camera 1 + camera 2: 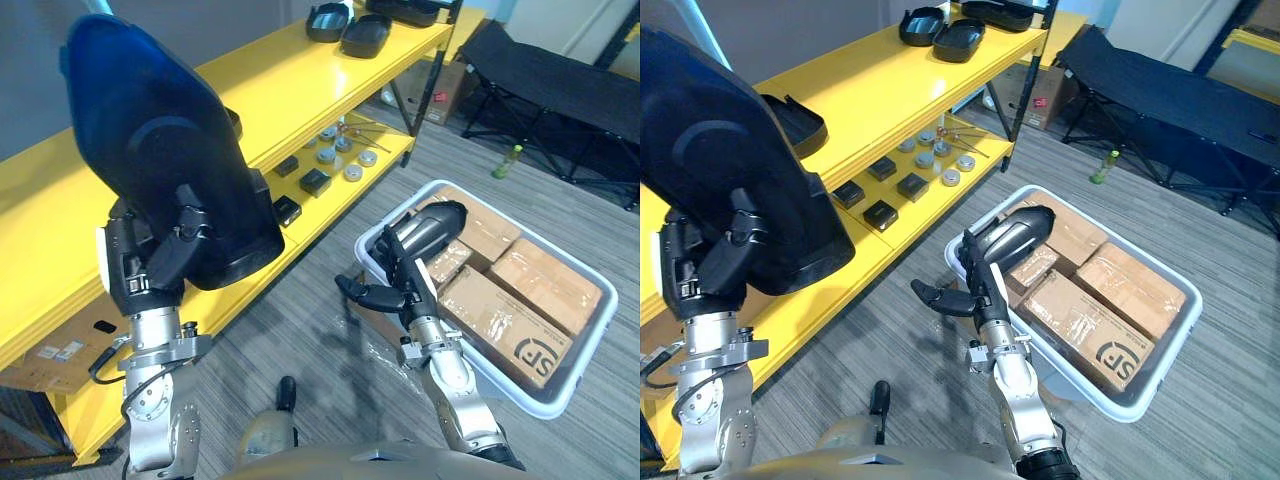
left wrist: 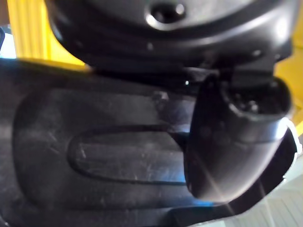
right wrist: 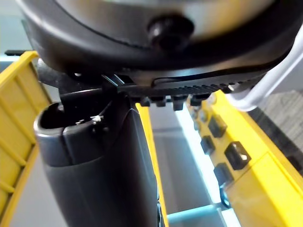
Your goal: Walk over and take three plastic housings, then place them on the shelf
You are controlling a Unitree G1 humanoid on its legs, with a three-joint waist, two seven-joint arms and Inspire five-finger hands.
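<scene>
Housing in hand: your big dark plastic housing point(image 1: 170, 140) is raised over the near end of the yellow shelf point(image 1: 300, 70), clear of the top board and not yet set down.
Left robot hand: your left robot hand point(image 1: 150, 265) is clamped on the housing's lower edge, fingers curled around it and thumb pressed on its face. The bulk stands above the hand, which I judge helps it clear the shelf's front edge.
Right robot hand: your right robot hand point(image 1: 425, 235) hangs lower and to the right, fingers loose, thumb spread, holding nothing. It is well apart from the housing and looks idle.
White bin: the white bin point(image 1: 560, 400) stands on the floor just beside the right robot hand, packed with cardboard boxes point(image 1: 545, 285).
Neighbour housing: a second housing point(image 1: 800, 120) lies on the top board just behind the held one, so the free board near it is the likely landing spot.
Lower board: black blocks point(image 1: 315, 180) and silver discs point(image 1: 325, 155) lie there, off your path.
Far end: three far housings point(image 1: 365, 35) lie close together on the top board.
</scene>
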